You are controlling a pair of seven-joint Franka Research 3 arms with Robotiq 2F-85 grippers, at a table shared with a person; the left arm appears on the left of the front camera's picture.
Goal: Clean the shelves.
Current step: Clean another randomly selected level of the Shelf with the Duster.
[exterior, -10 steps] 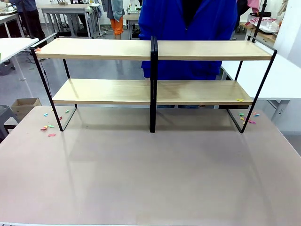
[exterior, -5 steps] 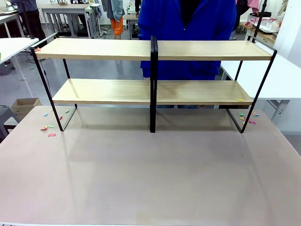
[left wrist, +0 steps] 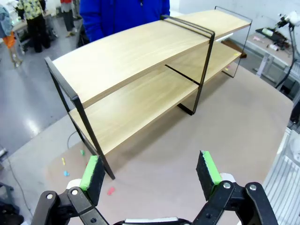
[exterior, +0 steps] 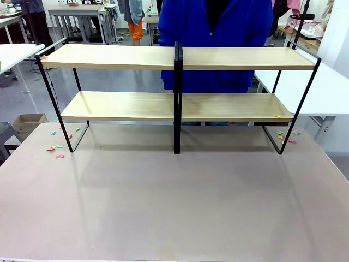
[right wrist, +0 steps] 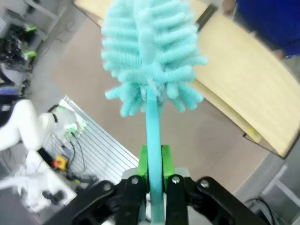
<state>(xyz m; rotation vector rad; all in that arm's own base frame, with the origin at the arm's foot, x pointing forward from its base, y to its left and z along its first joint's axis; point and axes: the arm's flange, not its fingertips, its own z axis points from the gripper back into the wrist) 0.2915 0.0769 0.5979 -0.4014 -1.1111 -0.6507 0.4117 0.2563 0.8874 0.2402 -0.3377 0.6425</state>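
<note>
The shelves (exterior: 120, 56) stand across the far half of the table: two long light-wood boards on a thin black frame with a central black post (exterior: 177, 98). A small yellow scrap (exterior: 278, 115) lies on the lower board's right end. In the left wrist view my left gripper (left wrist: 150, 169) hangs open and empty above the table, off one end of the shelves (left wrist: 140, 47). In the right wrist view my right gripper (right wrist: 155, 165) is shut on the handle of a turquoise fluffy brush (right wrist: 150, 51), which stands above the table near a corner of the shelves (right wrist: 243, 70).
Coloured paper scraps lie on the table by the left leg (exterior: 54, 148) and the right leg (exterior: 287, 136) of the rack. A person in a blue top (exterior: 218, 22) stands right behind it. A cardboard box (exterior: 27, 123) sits on the floor at left, and a white table (exterior: 332, 87) stands at right.
The person in blue behind the shelves has shifted slightly. Nothing on the table has moved.
</note>
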